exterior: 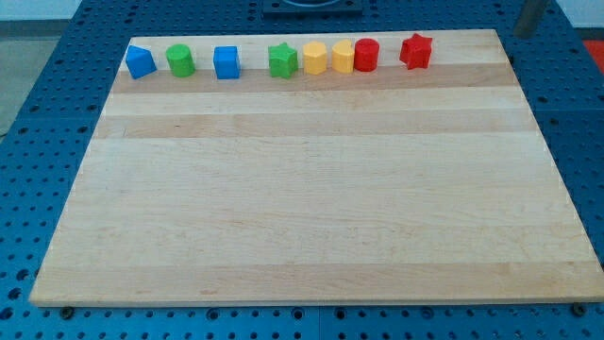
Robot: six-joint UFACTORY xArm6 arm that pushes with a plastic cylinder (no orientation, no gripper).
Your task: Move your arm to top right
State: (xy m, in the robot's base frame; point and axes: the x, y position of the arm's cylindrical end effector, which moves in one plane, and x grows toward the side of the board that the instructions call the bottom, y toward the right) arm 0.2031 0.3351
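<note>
My tip (522,35) shows at the view's top right, just past the top right corner of the wooden board (302,189), over the blue perforated table. Only the rod's lower end is in view. A row of blocks lies along the board's top edge, all left of the tip: a blue block (140,62), a green cylinder (180,60), a blue cube (226,62), a green star (282,60), two yellow blocks (314,58) (342,57), a red cylinder (366,55) and a red star (415,51). The red star is nearest the tip, with a clear gap between them.
The blue perforated table (576,142) surrounds the board on all sides. A dark fixture (311,8) sits at the view's top centre, beyond the board.
</note>
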